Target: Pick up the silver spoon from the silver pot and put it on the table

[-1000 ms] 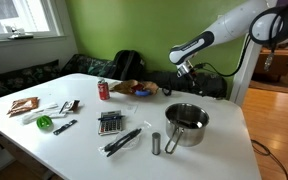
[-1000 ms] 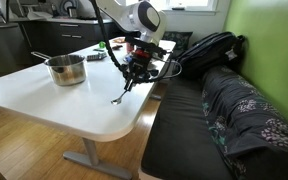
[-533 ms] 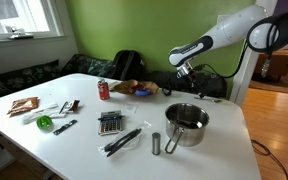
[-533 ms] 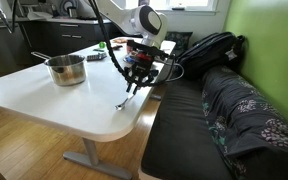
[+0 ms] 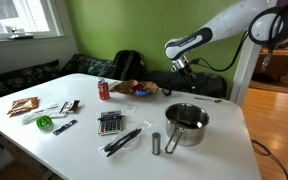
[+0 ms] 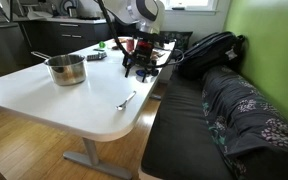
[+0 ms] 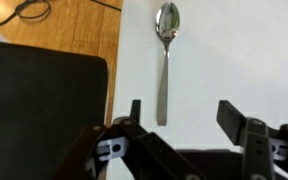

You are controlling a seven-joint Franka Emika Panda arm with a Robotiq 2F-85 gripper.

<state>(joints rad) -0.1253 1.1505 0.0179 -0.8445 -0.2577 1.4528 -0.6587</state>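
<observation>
On the table (image 7: 244,50), silver spoon (image 7: 163,75), jaws parted, handle end in view.

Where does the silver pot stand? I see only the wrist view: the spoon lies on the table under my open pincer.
Observer: The silver pot stands further in on the table, well apart from the spoon.
Operator: Which part of the table is the spoon on?
Observer: It lies close to the table's rounded corner, on the side next to the couch.
Operator: Does the pincer touch the table?
Observer: No, the pincer hangs above the table, clear of the spoon.
</observation>
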